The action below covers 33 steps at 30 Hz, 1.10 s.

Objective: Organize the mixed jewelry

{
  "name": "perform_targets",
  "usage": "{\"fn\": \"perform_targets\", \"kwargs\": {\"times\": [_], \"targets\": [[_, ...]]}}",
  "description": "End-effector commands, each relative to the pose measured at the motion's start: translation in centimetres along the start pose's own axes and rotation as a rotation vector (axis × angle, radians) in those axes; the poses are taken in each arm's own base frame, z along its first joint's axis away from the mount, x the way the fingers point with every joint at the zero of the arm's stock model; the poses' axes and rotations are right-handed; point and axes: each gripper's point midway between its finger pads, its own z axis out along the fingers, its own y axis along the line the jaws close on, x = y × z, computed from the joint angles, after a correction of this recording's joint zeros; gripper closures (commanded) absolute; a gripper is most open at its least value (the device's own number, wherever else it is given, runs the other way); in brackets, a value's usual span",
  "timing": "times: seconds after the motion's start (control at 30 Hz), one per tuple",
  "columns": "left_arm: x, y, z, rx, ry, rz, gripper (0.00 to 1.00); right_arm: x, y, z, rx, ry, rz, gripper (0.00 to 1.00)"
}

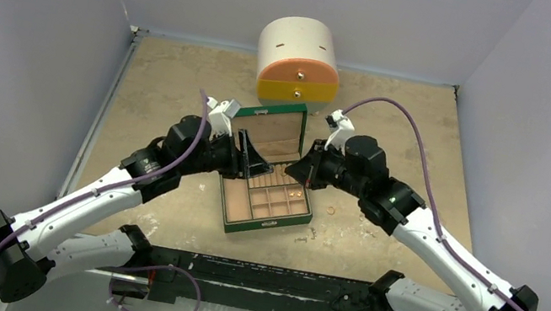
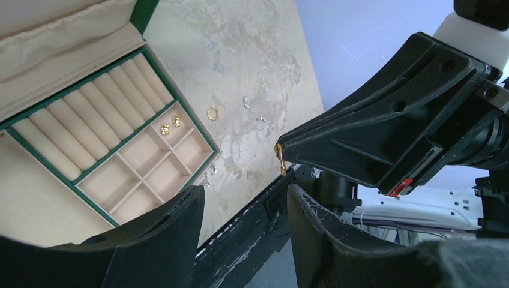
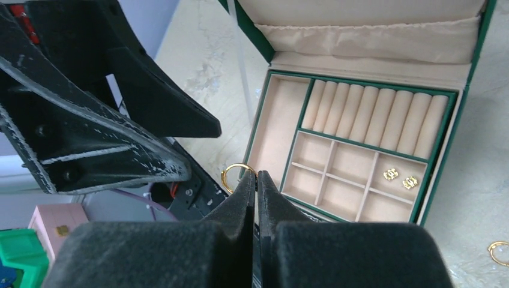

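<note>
Your right gripper (image 3: 257, 175) is pinched tight on a small gold ring (image 3: 235, 174), holding it up over the open green box (image 1: 268, 224). Your left gripper (image 2: 245, 192) is right next to it, fingers partway apart with nothing in them. Two gold studs (image 3: 400, 177) sit in a small compartment by the box's right edge. Another gold hoop (image 2: 212, 113) and some silvery bits (image 2: 246, 102) lie on the table (image 1: 165, 85) just off that edge.

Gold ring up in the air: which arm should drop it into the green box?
Right. The right tool is pinched shut on the gold ring, just by the open green box. The left tool is open, holding nothing.
</note>
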Motion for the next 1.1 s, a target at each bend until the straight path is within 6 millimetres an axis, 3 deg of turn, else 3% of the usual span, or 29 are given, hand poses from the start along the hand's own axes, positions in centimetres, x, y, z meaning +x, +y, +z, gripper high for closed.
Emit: {"fn": "perform_targets", "kwargs": {"times": [0.0,0.4,1.07], "targets": [[-0.9,-2.6,0.0,0.119,-0.025,-0.015,0.49,-2.4,3.4,-0.5,-0.099,-0.049,-0.041,1.00],[-0.5,-3.9,0.0,0.183,0.006,-0.038,0.58,-2.5,4.9,-0.4,-0.113,-0.067,-0.066,1.00],[-0.2,-4.1,-0.1,0.210,0.018,-0.054,0.81,-3.0,4.8,-1.0,-0.093,-0.116,-0.059,1.00]]}}
